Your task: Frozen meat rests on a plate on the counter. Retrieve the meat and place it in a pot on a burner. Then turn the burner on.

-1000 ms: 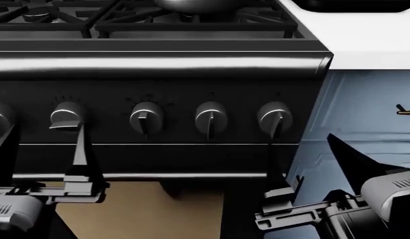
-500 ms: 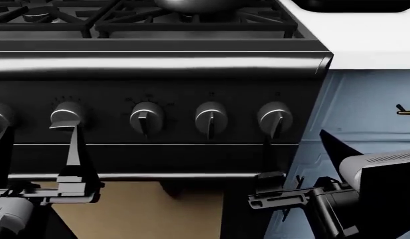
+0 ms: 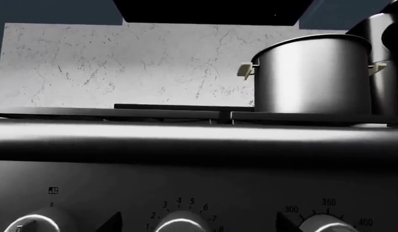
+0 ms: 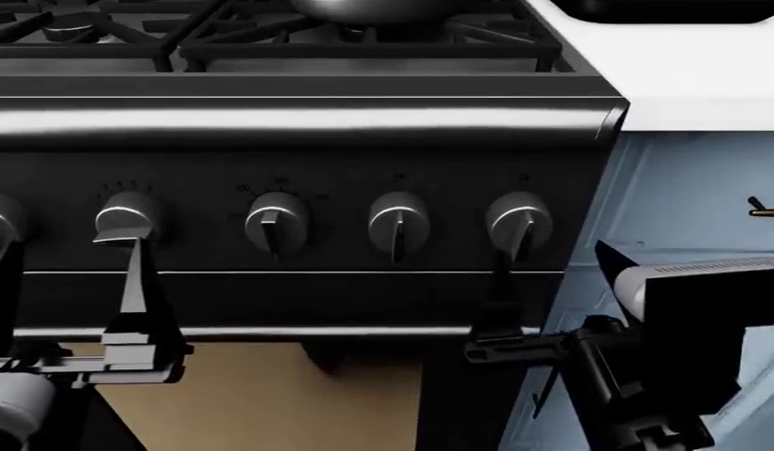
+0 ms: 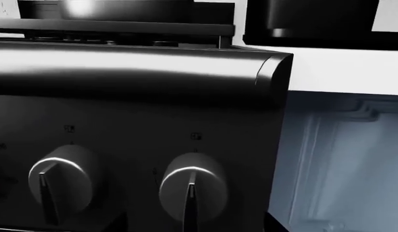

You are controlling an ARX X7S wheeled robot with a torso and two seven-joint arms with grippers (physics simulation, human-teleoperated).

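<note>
**Both arms low at the stove knobs**

Our tall silver-grey steel pot (image 3: 313, 73) sits on the black grates; the meat is unseen, presumably inside. Our left gripper (image 4: 127, 352) fingers rise to a silver knob (image 4: 127, 223); our right gripper moves in toward the rightmost knob, seemingly to turn it. Neither grip can be told.

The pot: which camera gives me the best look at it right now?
Left wrist view: the pot shows its whole grey wall and both cream handles. Head view catches only its lower edge at the frame's top. Right wrist view shows just a dark sliver there.
</note>
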